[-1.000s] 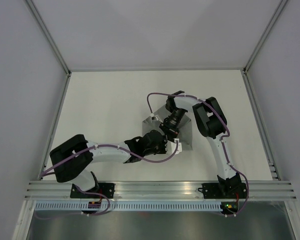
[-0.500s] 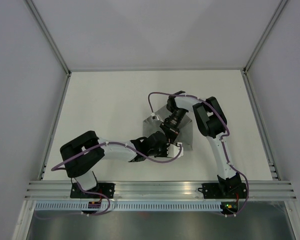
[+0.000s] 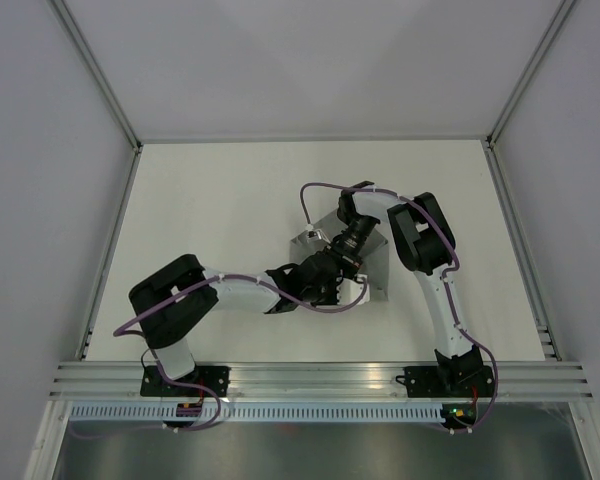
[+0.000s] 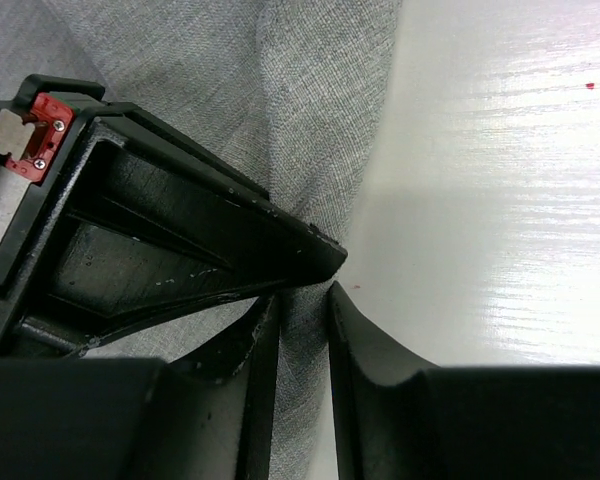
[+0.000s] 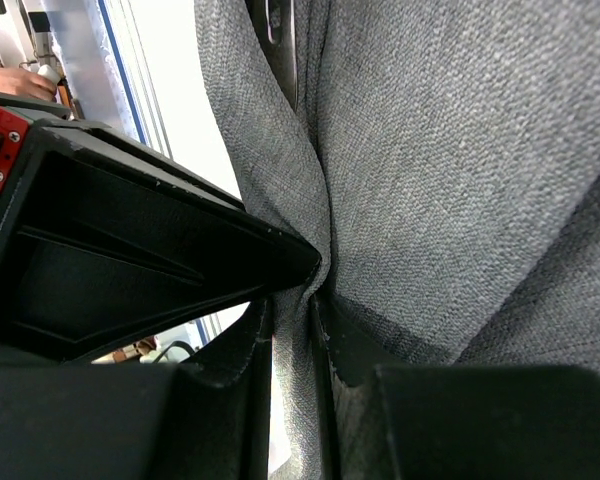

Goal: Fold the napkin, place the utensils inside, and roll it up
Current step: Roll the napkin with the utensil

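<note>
Pinching folds of the grey napkin (image 5: 450, 170) between narrowed jaws, left gripper (image 4: 305, 300) and right gripper (image 5: 292, 300) sit close together; a utensil (image 5: 280, 40) glints in the crease beyond the right gripper, rolling apparently unfinished.

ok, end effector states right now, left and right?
Left end effector: closed on an edge of the napkin.
Right end effector: closed, pinching a napkin fold.

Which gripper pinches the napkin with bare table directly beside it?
The left gripper: white table borders its pinch of napkin. The right gripper pinches a fold with broad cloth beside it.
</note>
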Motion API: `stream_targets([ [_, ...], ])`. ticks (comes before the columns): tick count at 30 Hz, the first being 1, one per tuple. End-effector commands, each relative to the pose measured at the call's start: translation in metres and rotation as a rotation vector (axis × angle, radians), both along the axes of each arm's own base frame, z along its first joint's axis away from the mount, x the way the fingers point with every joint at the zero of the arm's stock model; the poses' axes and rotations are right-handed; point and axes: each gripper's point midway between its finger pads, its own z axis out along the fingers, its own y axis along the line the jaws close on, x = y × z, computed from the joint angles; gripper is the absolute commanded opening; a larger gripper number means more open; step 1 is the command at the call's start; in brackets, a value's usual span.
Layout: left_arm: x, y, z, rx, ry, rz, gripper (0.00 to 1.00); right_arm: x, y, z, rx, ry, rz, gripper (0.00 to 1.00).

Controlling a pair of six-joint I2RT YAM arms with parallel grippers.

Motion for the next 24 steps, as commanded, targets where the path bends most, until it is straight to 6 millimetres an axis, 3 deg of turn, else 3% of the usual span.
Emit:
stream_targets([
  [1,-0.010,0.000,-0.016,0.034,0.122,-0.008,0.28,0.022,-0.013,-0.051,-0.035,-0.170,0.113,0.01],
  [7,-0.011,0.009,-0.022,0.047,0.182,0.016,0.39,0.022,-0.014,-0.050,-0.036,-0.169,0.111,0.01],
  [12,-0.010,0.009,-0.027,0.055,0.211,0.015,0.40,0.023,-0.014,-0.049,-0.036,-0.169,0.108,0.01],
  [18,-0.016,0.006,-0.033,0.065,0.245,-0.010,0.23,0.023,-0.014,-0.046,-0.033,-0.167,0.102,0.01],
  [21,-0.021,0.007,-0.037,0.072,0.265,-0.025,0.10,0.025,-0.011,-0.040,-0.026,-0.167,0.084,0.01],
  [24,-0.025,0.007,-0.039,0.073,0.276,-0.047,0.02,0.030,-0.005,-0.027,-0.002,-0.189,0.056,0.11],
])
